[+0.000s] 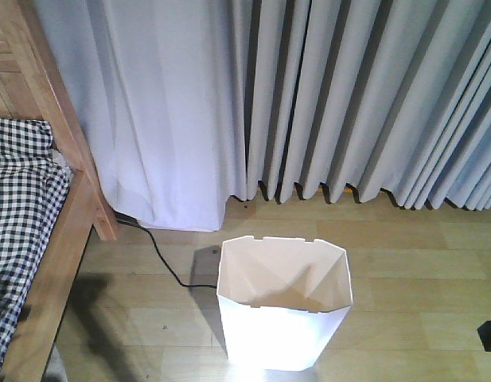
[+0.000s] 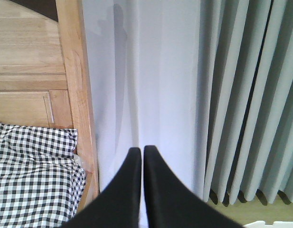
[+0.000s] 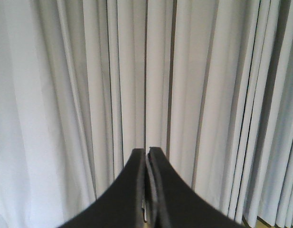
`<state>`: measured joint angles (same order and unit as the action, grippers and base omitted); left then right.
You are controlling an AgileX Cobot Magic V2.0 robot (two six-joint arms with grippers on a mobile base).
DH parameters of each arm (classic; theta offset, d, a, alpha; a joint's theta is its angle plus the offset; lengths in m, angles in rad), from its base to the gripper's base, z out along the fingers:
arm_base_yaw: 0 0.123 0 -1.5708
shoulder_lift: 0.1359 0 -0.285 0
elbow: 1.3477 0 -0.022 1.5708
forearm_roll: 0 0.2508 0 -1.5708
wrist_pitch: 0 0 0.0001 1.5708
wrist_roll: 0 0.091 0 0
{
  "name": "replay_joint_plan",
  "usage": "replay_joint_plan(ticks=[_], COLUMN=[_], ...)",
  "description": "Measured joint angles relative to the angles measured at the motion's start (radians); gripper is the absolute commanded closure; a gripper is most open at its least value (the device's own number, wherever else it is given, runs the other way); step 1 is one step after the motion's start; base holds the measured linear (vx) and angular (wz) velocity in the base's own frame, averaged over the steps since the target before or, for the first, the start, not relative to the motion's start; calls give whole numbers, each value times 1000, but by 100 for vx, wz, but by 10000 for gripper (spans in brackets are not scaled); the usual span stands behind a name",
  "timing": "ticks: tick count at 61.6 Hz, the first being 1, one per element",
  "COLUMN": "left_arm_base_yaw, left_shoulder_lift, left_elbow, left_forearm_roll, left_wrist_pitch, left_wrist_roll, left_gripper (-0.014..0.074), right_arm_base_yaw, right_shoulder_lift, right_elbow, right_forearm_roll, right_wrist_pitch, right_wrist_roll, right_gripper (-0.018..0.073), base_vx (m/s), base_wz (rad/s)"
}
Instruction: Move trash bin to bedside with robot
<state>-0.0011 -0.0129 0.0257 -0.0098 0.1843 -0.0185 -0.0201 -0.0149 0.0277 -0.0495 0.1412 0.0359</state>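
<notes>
The trash bin (image 1: 283, 310) stands upright on the wooden floor (image 1: 412, 270) near the bottom middle of the front view, its open polygonal rim showing small notches along the far edge and the creased inner walls below. Bare floor lies on all sides of it: a strip between its far rim and the curtain (image 1: 309, 95), a wider stretch to the right, and a gap on the left before the bed frame (image 1: 58, 255). The bin touches neither the curtain nor the bed.

The bed runs down the left edge, its light wooden side rail slanting toward the lower left and meeting an upright post near the curtain's hem. Black-and-white checked bedding (image 1: 18, 215) lies inside the rail. A black cable (image 1: 161, 259) comes out from under the curtain by the post and curves across the floor, ending just beside the bin's left side.

In the left wrist view the left pincer (image 2: 138, 151) has its two black fingers pressed together, holding nothing, pointing at the curtain with the bed post to its left. A white corner at the lower right edge is probably the bin's rim.

In the right wrist view the right pincer (image 3: 146, 151) is likewise closed and empty, facing only curtain folds.
</notes>
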Motion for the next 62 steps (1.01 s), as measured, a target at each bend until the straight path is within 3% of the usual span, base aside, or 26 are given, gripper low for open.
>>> replay_joint_plan(ticks=[62], left_arm_base_yaw=[0], left_shoulder_lift=[0], left_elbow=[0], left_forearm_roll=[0], left_wrist_pitch=[0], left_wrist_roll=[0], left_gripper=[603], right_arm_base_yaw=[0], right_shoulder_lift=[0], right_elbow=[0], right_forearm_roll=[-4], right_wrist_pitch=[0], right_wrist_roll=[3], right_gripper=[568], base_vx=[0], base_wz=[0])
